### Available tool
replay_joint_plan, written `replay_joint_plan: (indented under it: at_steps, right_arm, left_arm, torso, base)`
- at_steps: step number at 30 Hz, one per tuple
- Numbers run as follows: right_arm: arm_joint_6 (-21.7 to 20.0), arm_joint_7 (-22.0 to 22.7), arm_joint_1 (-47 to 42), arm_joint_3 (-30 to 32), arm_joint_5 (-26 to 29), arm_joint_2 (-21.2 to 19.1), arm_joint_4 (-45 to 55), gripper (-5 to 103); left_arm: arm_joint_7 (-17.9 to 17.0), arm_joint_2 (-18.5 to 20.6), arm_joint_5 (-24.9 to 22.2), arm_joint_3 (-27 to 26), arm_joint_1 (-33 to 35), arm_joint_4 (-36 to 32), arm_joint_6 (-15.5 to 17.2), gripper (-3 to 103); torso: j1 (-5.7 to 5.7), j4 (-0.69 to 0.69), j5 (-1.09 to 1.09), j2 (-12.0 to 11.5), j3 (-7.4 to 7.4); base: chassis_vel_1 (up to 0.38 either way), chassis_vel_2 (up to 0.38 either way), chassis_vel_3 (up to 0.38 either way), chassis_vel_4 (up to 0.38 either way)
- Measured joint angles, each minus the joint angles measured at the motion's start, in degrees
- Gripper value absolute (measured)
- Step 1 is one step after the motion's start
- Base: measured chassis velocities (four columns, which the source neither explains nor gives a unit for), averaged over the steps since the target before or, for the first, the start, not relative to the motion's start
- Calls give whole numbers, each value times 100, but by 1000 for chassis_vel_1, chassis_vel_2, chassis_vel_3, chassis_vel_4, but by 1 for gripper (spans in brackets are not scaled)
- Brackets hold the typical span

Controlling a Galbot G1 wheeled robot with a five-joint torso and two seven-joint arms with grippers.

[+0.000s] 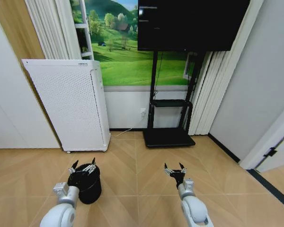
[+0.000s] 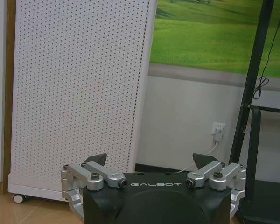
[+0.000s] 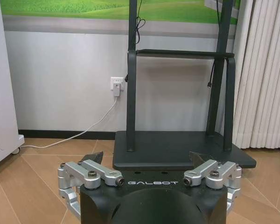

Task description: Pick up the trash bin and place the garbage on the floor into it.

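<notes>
— Where's the small black round plastic trash bin (image 1: 88, 187)?
— On the wooden floor (image 1: 142, 161), in front of the tall white perforated cabinet (image 1: 71, 106). The left gripper (image 1: 83, 166) hangs right over its rim, fingers spread, grasping nothing.
— And the other arm?
— The right gripper (image 1: 174, 169) hovers apart, released too, facing the black TV stand (image 1: 169, 118).

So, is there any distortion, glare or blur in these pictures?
Head view: wide-angle bending, so the cabinet and walls lean; the TV screen shows faint reflections; the bin casts a soft shadow. Left wrist view: sharp, the cabinet's holes are crisp; the left gripper is in focus. Right wrist view: even light, no glare, the stand is sharp.
</notes>
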Motion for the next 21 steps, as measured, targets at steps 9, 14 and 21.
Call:
replay_joint_plan:
  at_steps: [9, 14, 21]
  right_arm:
    - [-7, 5, 1, 3, 40, -17, 28, 100]
    - [-15, -1, 5, 16, 149, -56, 37, 100]
    - [-85, -477, 14, 31, 1546, -95, 203, 100]
  left_arm:
    - [-14, 23, -26, -71, 16, -18, -17, 100]
    - [-24, 15, -14, -86, 31, -63, -19, 100]
    - [-1, -3, -24, -55, 56, -146, -20, 100]
  torso:
    - [47, 0, 0, 184, 138]
    - [74, 0, 0, 308, 233]
    - [126, 0, 1, 483, 356]
  base:
    - [0, 0, 0, 0]
    - [0, 0, 0, 0]
    - [0, 0, 0, 0]
